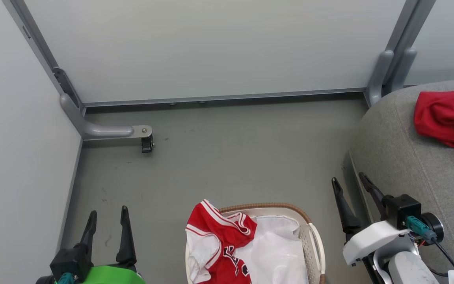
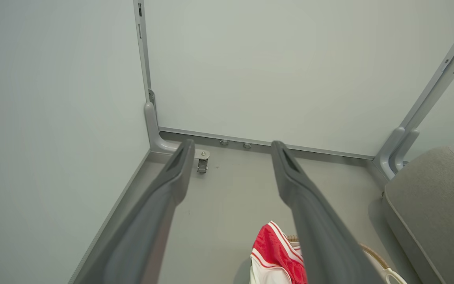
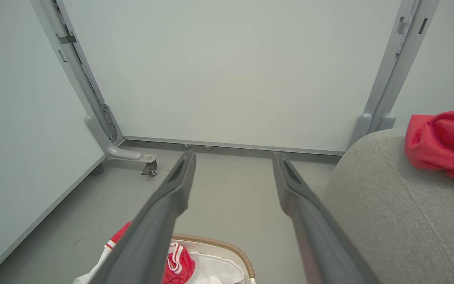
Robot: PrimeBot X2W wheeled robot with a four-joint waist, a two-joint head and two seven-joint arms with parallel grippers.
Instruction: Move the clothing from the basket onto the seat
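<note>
Left tool (image 1: 108,211) and right tool (image 1: 348,177) gape wide, empty. Between them, basket (image 1: 274,206) holds jersey (image 1: 219,232) and white liner (image 1: 278,248); beyond the right tool, red garment (image 1: 445,116) lies on seat (image 1: 400,157).

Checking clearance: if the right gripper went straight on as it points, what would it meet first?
The right gripper has bare floor ahead, then probably the wall; depth is unclear.
</note>
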